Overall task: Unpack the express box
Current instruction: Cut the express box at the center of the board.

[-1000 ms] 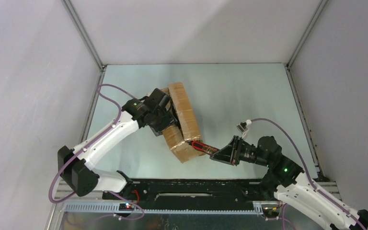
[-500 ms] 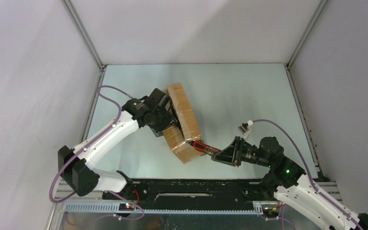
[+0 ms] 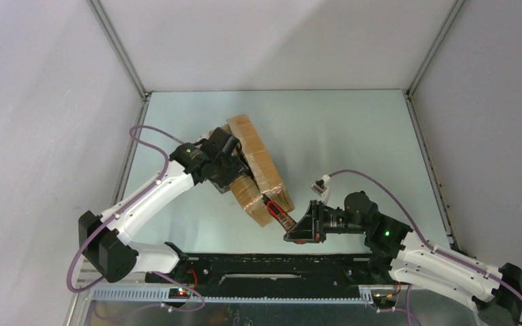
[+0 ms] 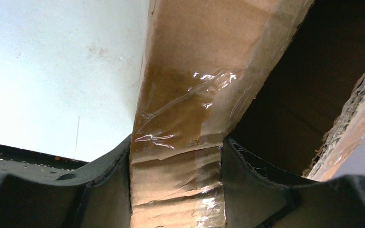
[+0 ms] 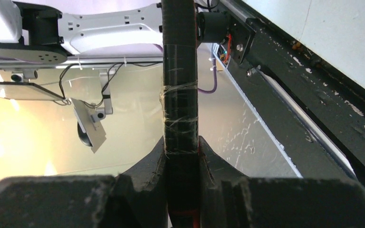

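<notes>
Jaws on the left arm are pinched onto the express box [image 3: 262, 161]. One taped cardboard wall of it is squeezed between the two fingers [image 4: 107, 187], and the dark inside of the box shows past the right one. Box sits slantwise on the counter [image 3: 353, 136], left of the middle, with those jaws at its left side. Right jaws are closed tight on a black-and-red tool [image 3: 278, 212] with a handle wrapped in clear tape. It pokes at the box's near end, so the box sits between both sets of jaws. Can't tell from the top view whether the tip is actually into the cardboard
</notes>
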`<state>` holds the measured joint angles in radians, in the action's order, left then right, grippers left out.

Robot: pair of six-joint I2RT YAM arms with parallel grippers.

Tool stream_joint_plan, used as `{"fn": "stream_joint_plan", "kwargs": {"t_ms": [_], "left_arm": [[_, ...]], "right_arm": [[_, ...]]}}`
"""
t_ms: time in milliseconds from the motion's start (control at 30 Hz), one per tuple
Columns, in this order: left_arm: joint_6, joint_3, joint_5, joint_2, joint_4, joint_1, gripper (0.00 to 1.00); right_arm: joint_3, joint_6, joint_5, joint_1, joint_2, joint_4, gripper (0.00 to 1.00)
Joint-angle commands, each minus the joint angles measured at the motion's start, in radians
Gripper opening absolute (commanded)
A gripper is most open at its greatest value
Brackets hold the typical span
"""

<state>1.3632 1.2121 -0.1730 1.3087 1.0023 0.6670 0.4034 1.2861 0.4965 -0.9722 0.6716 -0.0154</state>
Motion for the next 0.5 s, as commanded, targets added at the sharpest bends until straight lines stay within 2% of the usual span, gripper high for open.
{"fn": "stream_joint_plan", "kwargs": {"t_ms": [0,200,467], "left_arm": [[0.101,-0.038,0.055,-0.029,-0.131,-0.026,0.00],[0.036,-0.034,0.062,-0.021,-0.109,-0.079,0.00],[0.043,-0.023,0.073,-0.017,-0.121,-0.052,0.00]], "right_arm": [[0.005,0.001,0.006,0.048,-0.049,-0.101,0.00],[0.006,-0.019,0.055,0.109,-0.139,-0.191,0.00],[0.005,-0.028,0.083,0.103,-0.070,-0.125,0.00]]}}
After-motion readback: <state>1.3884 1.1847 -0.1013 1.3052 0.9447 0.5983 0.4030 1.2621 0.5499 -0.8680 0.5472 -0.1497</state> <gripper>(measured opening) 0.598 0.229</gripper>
